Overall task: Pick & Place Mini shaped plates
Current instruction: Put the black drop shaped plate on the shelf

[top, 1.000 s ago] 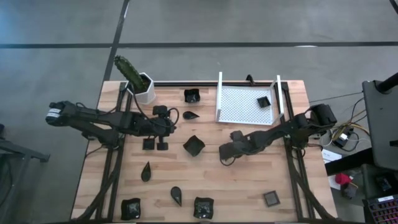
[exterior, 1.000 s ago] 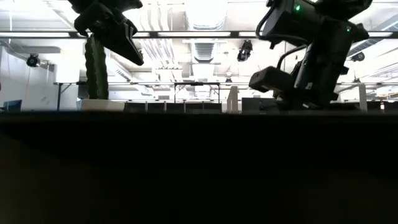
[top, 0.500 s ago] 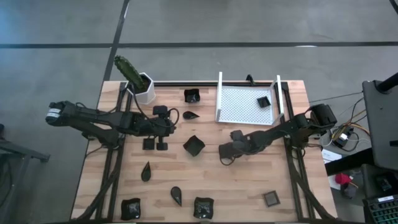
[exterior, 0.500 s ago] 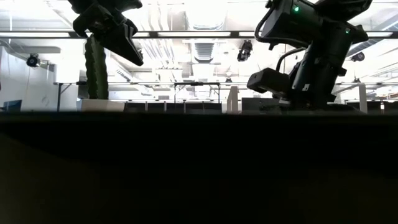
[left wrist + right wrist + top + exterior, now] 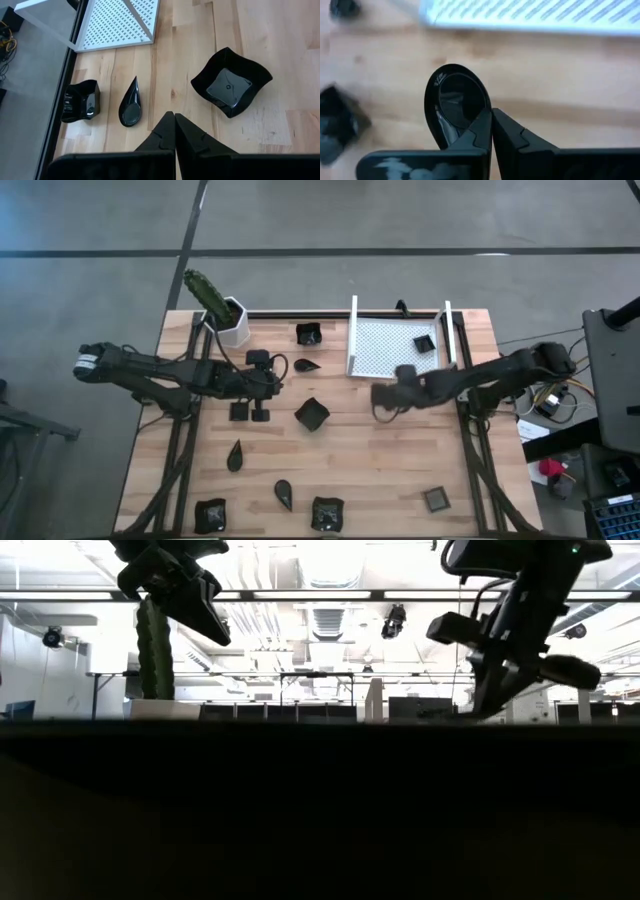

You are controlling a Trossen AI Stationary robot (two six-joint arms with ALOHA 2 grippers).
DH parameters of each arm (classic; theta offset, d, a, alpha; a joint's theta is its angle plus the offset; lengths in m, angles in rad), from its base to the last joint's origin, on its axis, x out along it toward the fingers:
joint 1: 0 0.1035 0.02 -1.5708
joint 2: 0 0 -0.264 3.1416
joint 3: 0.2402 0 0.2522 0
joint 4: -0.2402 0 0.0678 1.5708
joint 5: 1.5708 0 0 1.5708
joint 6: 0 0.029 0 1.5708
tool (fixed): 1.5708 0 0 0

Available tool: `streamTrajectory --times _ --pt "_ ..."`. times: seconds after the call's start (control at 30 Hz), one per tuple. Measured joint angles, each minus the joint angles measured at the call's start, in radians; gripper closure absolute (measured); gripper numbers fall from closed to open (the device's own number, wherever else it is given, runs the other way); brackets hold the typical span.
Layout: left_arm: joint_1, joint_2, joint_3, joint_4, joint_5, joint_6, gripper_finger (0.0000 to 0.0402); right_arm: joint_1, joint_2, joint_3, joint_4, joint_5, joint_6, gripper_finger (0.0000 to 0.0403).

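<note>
A glossy black teardrop-shaped mini plate [image 5: 456, 107] is pinched by its rim in the right gripper [image 5: 491, 131], whose two dark fingers are pressed together on it just short of the white perforated tray [image 5: 392, 348], above bare pale wood. In the overhead view the gripper [image 5: 383, 394] hides the dish. One small square black dish [image 5: 425, 343] already lies in the tray's far right corner, beside the upright white side wall [image 5: 448, 330]; the rest of the dotted floor is free.

Across the butcher-block wooden table [image 5: 390, 465], other dark shiny dishes are well apart: a wavy-edged square one [image 5: 312, 413] at centre, a square cup [image 5: 308, 333] and a teardrop [image 5: 306, 365] near the far edge, two more teardrops [image 5: 235, 455] [image 5: 285, 495] and two crumpled-looking squares [image 5: 210, 515] [image 5: 327, 513] along the near edge, and a flat grey-centred square [image 5: 435, 499] near the right corner. Wide open board separates the centre from that corner.

The left gripper [image 5: 174, 131], fingers shut on nothing, hangs over the table's left-centre. A white hexagonal pot with a green cactus [image 5: 225, 315] stands at the far left corner.

In the table-level view the tabletop is a black silhouette; no dishes can be made out.
</note>
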Motion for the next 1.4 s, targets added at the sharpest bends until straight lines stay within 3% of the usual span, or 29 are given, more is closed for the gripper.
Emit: streamTrajectory --times 0.33,0.7,0.97,1.4 --pt "0.0 0.0 0.0 0.001 0.0 -0.002 0.0402 -0.352 -0.099 0.0 -0.014 0.019 -0.309 0.0394" --pt "0.0 0.0 0.0 0.0 0.0 0.003 0.0402 -0.652 -0.052 0.013 0.047 -0.002 -0.536 0.0395" --pt "0.0 0.0 0.0 0.0 0.0 0.003 0.0402 -0.734 0.075 0.026 0.16 -0.061 -0.593 0.0395" --pt "0.0 0.0 0.0 0.0 -0.001 0.004 0.0402 -0.76 0.253 0.032 0.16 -0.035 -0.566 0.0394"
